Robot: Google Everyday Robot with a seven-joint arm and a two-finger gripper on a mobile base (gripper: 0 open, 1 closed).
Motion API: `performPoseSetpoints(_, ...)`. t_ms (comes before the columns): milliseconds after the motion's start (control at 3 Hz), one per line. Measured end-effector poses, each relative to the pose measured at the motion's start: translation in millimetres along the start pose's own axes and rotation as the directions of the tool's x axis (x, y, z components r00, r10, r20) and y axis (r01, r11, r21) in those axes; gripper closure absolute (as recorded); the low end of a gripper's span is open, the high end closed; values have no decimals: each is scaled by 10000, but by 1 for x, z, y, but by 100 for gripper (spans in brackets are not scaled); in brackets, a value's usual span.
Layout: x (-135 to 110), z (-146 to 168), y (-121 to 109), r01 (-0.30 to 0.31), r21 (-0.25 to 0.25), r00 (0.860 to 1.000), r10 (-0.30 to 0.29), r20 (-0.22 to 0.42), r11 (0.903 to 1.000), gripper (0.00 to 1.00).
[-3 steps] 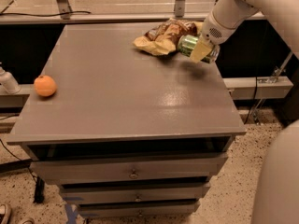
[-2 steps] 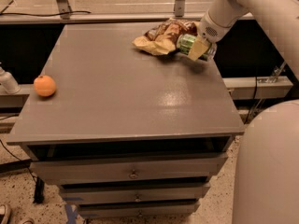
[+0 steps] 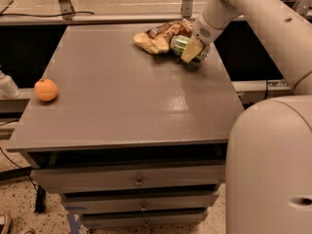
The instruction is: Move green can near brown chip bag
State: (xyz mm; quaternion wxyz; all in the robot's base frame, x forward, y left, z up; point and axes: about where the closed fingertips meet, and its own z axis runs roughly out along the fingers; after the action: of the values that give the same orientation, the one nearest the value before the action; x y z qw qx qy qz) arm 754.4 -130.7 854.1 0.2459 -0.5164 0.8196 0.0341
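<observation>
Green can point(image 3: 180, 43), small and shiny, lies on its side in the gripper point(image 3: 194, 53) at the far right of the grey table point(image 3: 122, 106). The gripper is closed around the can's middle, and one tan finger point(image 3: 190, 49) crosses in front of it, so green shows on either side. Whether the can rests on the tabletop or hangs just above it cannot be told.

Just beside the can, to its left and seemingly touching it, sits the brown chip bag point(image 3: 158, 35), crinkled, with tan ends. The pale arm point(image 3: 243, 9) rises from the gripper to the upper right. A round orange point(image 3: 46, 89) sits well apart at the table's left edge. Drawers point(image 3: 139, 182) are below the tabletop.

The can is probably light and stiff but smooth, so it could slip or roll. A hold across the curved middle suits it best. The bag looks soft and easily nudged.
</observation>
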Motion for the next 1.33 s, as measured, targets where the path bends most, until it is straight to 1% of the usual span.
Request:
performPoseSetpoints(333,-18,14,9,100,-363,9996,-90,277,9993,100)
performPoseSetpoints(667,-24,25,16,156,-705,9996,-138,257,9974,100)
performPoseSetpoints(1000,-24,32,19,190,-960,9998,-185,65,9952,83)
performPoseSetpoints(1333,-24,33,20,205,-1045,9998,-209,-22,9943,61)
